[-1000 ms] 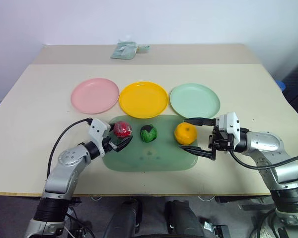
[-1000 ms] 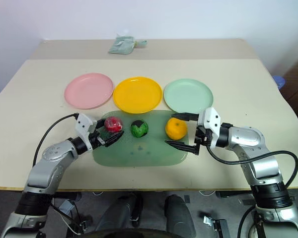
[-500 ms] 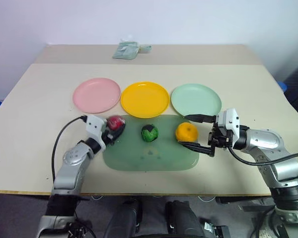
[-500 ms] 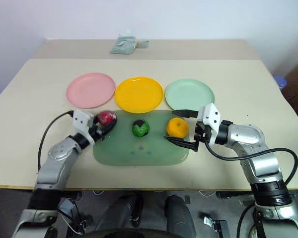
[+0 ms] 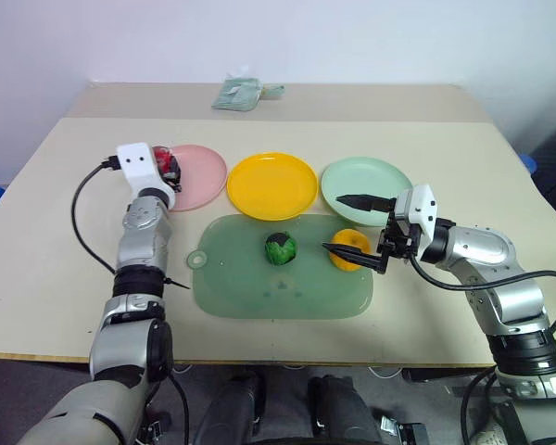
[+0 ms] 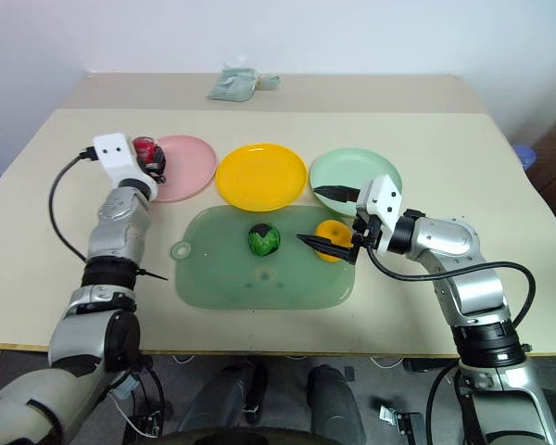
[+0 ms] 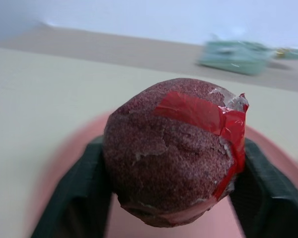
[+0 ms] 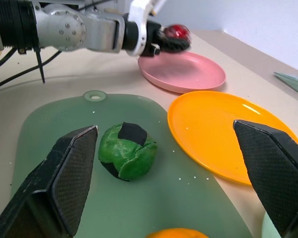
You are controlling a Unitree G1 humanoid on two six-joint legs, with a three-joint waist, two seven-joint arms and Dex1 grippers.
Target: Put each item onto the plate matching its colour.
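Left tool (image 5: 164, 167) now lifted off the green board (image 5: 278, 287), gripping the red ball (image 7: 176, 151) above the pink plate (image 5: 196, 176) edge. Right tool (image 5: 352, 225) spread wide, now above the orange ball (image 5: 349, 250); green ball (image 5: 280, 247) unmoved beside it.

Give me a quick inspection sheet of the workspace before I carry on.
Surface: beige table, green board on it.
Job's things: red piece held above pink plate; green-and-black piece and orange piece on board; yellow plate and mint plate bare.
Clutter: pale green packet at far edge.
Grippers: left gripper grips red piece; right gripper open above orange piece.
Cables: black cable by left arm.
Surroundings: white wall.
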